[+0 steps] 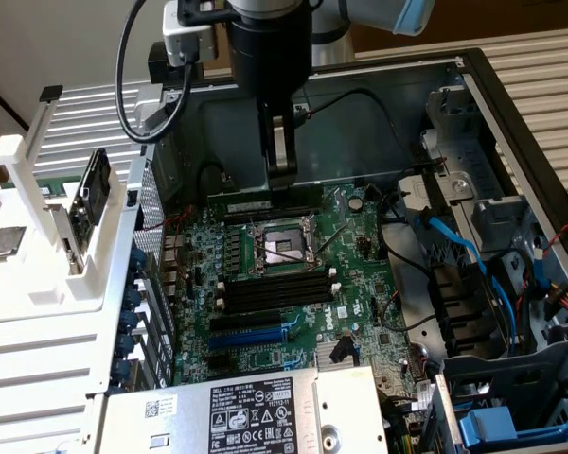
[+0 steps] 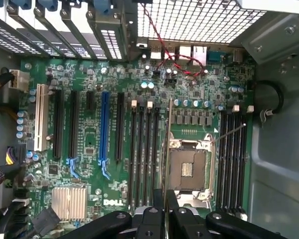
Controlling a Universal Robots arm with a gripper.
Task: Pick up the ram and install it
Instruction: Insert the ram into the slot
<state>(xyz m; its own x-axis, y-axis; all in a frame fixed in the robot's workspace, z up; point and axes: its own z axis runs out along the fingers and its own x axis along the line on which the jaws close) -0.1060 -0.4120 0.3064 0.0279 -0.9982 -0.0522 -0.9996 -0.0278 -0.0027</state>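
My gripper (image 1: 282, 178) hangs inside an open computer case, above the green motherboard (image 1: 360, 284). It is shut on the ram (image 1: 251, 204), a thin dark green stick held level on its long edge under the fingers. Seen from the wrist, the ram (image 2: 168, 149) is a thin edge-on line running out from between the black fingers (image 2: 159, 206) of the gripper (image 2: 166, 200). It is raised off the board. It lines up between a bank of black memory slots (image 2: 144, 159) and the CPU socket (image 2: 190, 169). A second bank of memory slots (image 2: 232, 159) lies beyond the socket.
A blue expansion slot (image 1: 256, 333) and a labelled power supply (image 1: 256, 411) lie at the near side. Drive bays with blue cables (image 1: 454, 246) stand on the exterior view's right. A white rack (image 1: 38, 236) stands outside the case on that view's left. A red wire (image 2: 164, 55) crosses near the rear ports.
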